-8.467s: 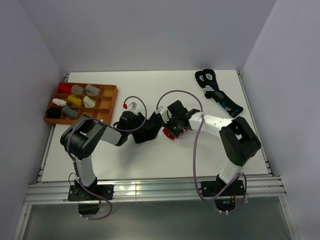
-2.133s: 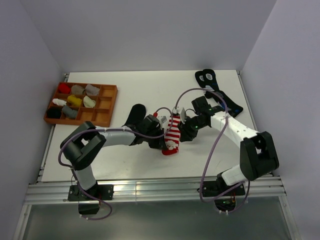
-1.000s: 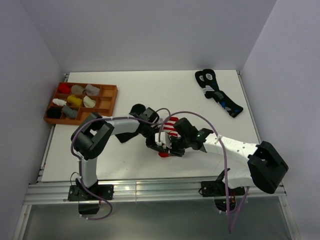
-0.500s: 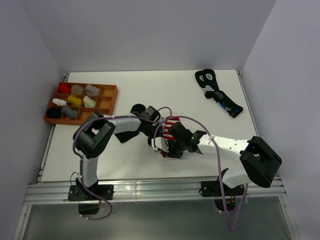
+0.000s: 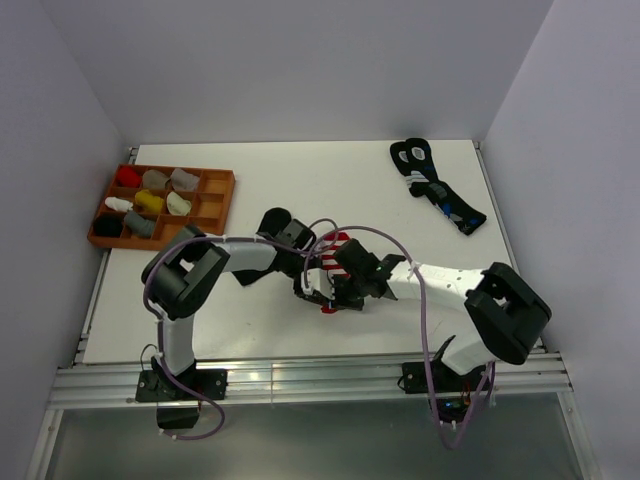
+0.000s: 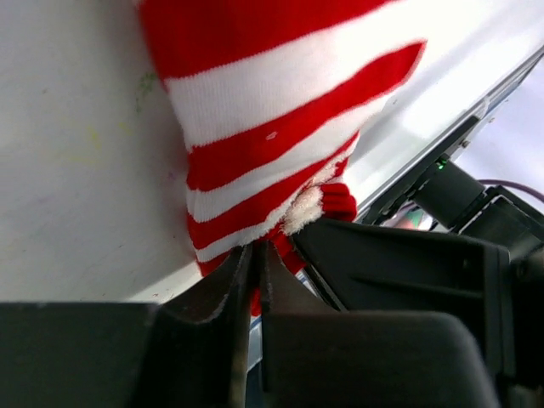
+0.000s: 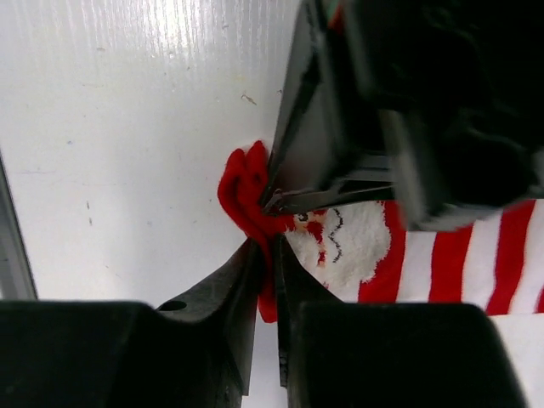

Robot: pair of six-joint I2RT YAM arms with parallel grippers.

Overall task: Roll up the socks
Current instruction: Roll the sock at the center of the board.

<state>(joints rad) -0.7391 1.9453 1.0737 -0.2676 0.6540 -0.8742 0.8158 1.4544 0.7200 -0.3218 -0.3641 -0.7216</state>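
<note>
Left hand [image 6: 252,285] pinched tight on red edge of striped sock [image 6: 255,110]; right hand [image 7: 265,263] clamped on its red cuff. Both at sock's 6 o'clock end, on counter [image 5: 400,200].

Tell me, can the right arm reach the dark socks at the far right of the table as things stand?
Probably not yet: the right gripper is shut on the striped sock. Once it lets go, the dark socks lie uncovered on its side, likely within reach.
</note>
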